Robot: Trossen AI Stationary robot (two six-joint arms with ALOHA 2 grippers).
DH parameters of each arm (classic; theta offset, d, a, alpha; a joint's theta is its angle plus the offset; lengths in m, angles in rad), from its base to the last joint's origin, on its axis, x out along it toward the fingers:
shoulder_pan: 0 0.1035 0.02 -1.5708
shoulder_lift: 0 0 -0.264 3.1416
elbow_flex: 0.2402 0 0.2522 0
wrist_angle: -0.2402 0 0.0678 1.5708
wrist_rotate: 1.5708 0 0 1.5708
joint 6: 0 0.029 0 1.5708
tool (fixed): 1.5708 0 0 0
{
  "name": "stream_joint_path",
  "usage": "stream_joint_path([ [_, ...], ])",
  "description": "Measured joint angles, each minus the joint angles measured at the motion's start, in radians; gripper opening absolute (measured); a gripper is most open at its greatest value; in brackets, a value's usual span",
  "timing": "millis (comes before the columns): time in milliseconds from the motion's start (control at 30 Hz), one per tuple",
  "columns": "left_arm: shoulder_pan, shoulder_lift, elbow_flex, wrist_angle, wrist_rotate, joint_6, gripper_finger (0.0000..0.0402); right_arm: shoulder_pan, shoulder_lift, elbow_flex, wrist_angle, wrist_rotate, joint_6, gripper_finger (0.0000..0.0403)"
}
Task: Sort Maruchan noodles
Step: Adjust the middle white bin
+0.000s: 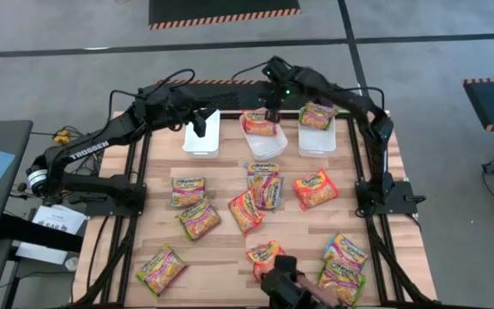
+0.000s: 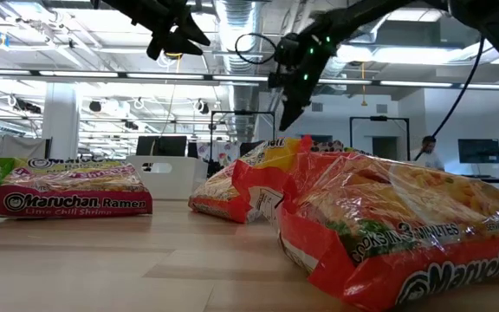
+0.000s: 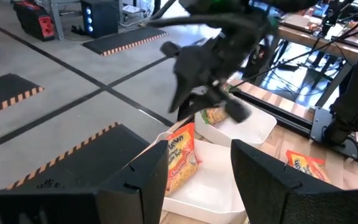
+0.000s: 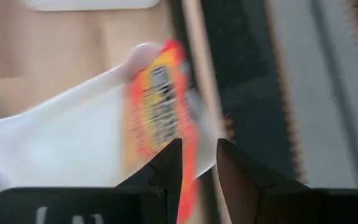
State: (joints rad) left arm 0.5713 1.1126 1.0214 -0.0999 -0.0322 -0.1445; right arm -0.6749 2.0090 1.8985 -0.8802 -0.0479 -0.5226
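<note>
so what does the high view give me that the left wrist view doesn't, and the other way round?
Only the high view: the whole table, the loose packets on it, such as the green-pink one at the near left, the left bin, which looks empty, and both arms' bases.

Only the left wrist view: the left fingers close up, open with nothing between them.

Both: the middle bin holding an orange packet, the right bin holding a packet, and the right gripper over the middle bin.

Packets before three bins
</note>
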Motion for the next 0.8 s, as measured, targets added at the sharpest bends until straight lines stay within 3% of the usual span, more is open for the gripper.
stream_joint_path([
  [133, 0.000, 0.000, 0.000, 0.000, -0.001, -0.007, 0.0162, 0.017, -0.003, 0.071, -0.214, -0.064, 0.100, 0.0124],
  [367, 0.007, -0.005, 0.000, 0.000, -0.001, -0.008, 0.0162, 0.060, -0.001, 0.094, -0.418, -0.297, 0.238, 0.0122],
  [600, 0.039, -0.022, 0.000, 0.003, -0.002, 0.003, 0.0162, 0.157, 0.008, 0.093, -0.444, -0.313, 0.330, 0.0121],
  [800, 0.053, -0.029, 0.000, 0.000, 0.032, 0.008, 0.0162, 0.230, 0.042, 0.086, -0.422, -0.240, 0.435, 0.0121],
])
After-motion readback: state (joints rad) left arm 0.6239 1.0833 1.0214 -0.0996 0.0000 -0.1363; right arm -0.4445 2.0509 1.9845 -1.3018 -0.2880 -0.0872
